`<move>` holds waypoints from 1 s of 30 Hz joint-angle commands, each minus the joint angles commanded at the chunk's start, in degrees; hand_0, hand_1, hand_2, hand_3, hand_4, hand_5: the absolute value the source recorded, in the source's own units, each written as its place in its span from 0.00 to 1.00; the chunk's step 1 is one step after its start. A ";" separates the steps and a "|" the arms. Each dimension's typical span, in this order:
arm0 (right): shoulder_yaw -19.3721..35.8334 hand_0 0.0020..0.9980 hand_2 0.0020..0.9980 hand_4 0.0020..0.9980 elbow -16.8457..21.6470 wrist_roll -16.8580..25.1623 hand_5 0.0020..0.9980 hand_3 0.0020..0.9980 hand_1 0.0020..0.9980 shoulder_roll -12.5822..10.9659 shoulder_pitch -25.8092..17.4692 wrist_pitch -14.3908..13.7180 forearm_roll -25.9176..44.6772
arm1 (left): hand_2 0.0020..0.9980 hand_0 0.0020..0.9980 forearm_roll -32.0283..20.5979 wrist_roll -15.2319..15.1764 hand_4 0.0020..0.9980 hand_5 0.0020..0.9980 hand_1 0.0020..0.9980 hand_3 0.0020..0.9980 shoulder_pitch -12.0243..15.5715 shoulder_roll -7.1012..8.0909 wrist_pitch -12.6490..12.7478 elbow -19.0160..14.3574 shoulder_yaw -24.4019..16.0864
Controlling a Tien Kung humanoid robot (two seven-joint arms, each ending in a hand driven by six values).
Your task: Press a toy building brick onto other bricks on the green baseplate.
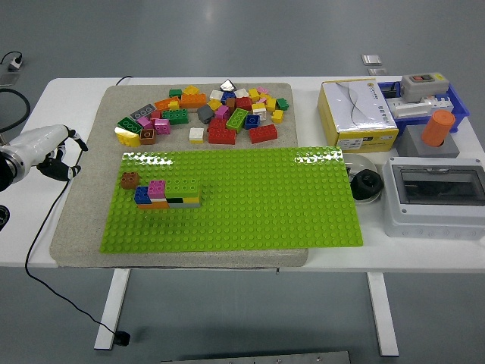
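At the table's left edge you see the robot's white-and-black left hand, fingers loosely curled, holding nothing | small brown toy brick sits on the bright green studded baseplate, just left of the blue, pink, green and orange brick stack | loose coloured bricks lie beyond on the grey mat.

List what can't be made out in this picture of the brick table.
- Left hand, head view: arm cut off by the picture's left edge; fingers too small to tell whether they are curled.
- Right hand: outside the frame.
- Brown brick on the green baseplate: too small to tell whether it is pressed down fully.
- Brick stack: lower layers hidden by top bricks.
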 joint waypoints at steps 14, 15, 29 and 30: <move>-0.14 0.62 0.58 0.67 0.00 -0.01 0.91 0.70 0.38 0.62 0.07 -1.07 0.08 | 0.09 0.15 2.14 -2.41 0.63 0.00 0.00 0.70 1.81 -0.22 2.65 0.80 -3.29; -0.19 0.62 0.58 0.67 0.00 -0.03 0.91 0.70 0.38 0.66 0.06 -1.15 0.15 | 0.09 0.15 2.20 -2.40 0.63 0.00 0.00 0.70 2.07 -0.24 2.70 0.58 -3.54; -0.87 0.62 0.59 0.66 0.00 -0.76 0.90 0.70 0.39 0.96 0.06 -0.79 1.35 | 0.10 0.15 2.53 -6.16 0.60 0.00 0.00 0.70 3.73 -2.77 9.01 1.05 -1.79; -0.80 0.62 0.59 0.66 0.00 -0.76 0.90 0.70 0.39 0.93 0.09 -0.74 1.31 | 0.10 0.15 2.56 -6.49 0.60 0.00 0.00 0.70 3.52 -3.10 9.51 1.36 -1.16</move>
